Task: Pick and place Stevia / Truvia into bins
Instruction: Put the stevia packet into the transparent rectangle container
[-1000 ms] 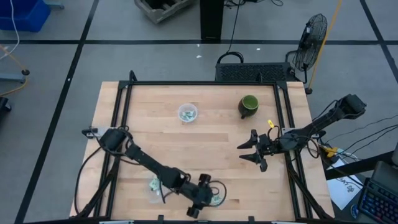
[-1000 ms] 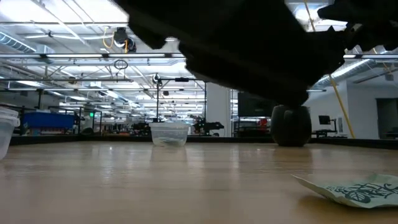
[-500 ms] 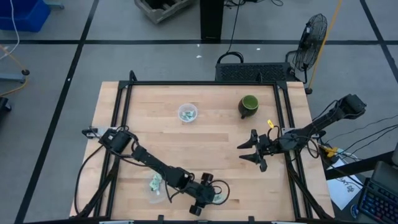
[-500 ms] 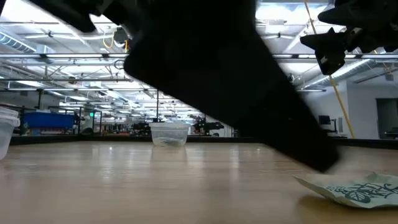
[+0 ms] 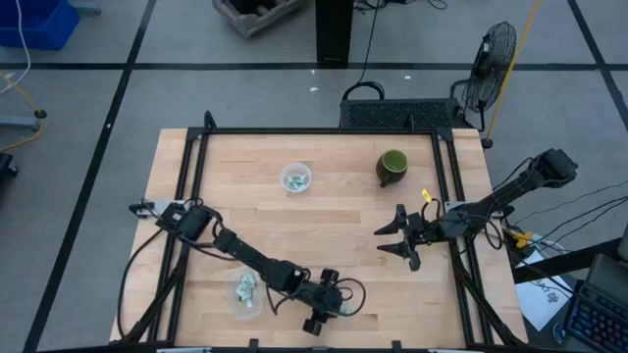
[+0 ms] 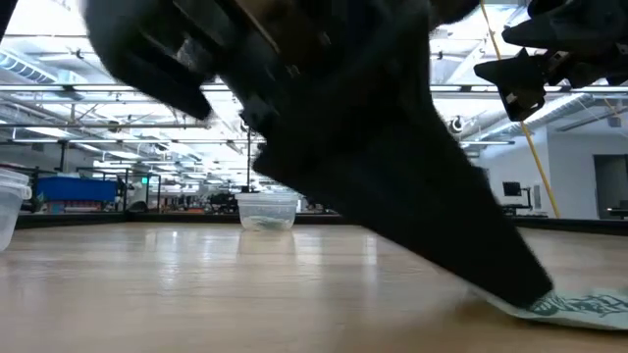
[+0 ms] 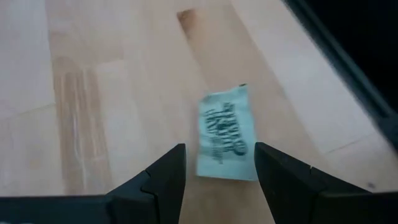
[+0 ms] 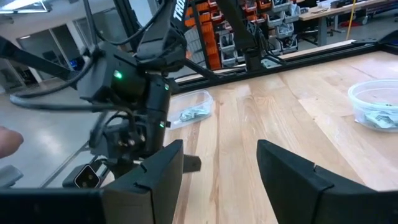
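Stevia sachets already fill the oval tub (image 5: 244, 292) at the counter's (image 5: 324, 226) front left and the round cup (image 5: 295, 177) farther back. One sachet (image 7: 226, 132) remains, flat near the front edge, long axis running away from the left pincer (image 7: 217, 168), poised released over it. At right, the right pincer (image 5: 396, 237) hangs released.

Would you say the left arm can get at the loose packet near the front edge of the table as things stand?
Probably yes. The left gripper is open right over the packet, which lies flat on bare wood with nothing between the fingers and it.
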Motion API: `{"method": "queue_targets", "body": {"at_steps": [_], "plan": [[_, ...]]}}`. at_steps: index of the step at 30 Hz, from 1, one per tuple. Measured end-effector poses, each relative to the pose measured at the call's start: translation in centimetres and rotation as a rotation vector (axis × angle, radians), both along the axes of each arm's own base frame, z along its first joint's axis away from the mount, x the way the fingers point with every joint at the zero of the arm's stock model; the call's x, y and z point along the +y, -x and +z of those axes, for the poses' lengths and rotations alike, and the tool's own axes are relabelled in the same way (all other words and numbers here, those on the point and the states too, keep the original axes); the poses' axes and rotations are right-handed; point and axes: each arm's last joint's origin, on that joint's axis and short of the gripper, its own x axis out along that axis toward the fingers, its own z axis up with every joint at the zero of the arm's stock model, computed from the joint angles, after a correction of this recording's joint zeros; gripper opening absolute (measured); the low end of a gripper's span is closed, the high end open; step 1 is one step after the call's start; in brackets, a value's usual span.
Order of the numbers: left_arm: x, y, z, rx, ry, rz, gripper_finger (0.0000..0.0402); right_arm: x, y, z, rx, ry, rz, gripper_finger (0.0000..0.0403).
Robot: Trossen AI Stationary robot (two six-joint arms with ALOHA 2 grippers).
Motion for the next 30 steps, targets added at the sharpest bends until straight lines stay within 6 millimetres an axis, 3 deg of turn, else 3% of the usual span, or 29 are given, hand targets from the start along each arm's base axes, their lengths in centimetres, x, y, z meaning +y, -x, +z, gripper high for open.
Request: {"method": "queue_targets", "body": {"at_steps": [7, 20, 30], "plan": [[0.4, -0.5, -0.9, 0.021, 0.046, -0.018, 0.0175, 0.0, 0.0, -0.1, 0.006, 0.023, 0.000, 0.0196], [0.9, -0.7, -1.0, 0.009, 0.035, 0.009, 0.0012, -0.1, 0.0, -0.3, 0.026, 0.034, -0.021, 0.0196], [1.7, -0.5, -0.5, 0.082, 0.065, -0.027, 0.0005, -0.1, 0.0, -0.4, 0.036, 0.037, -0.021, 0.0196]]}}
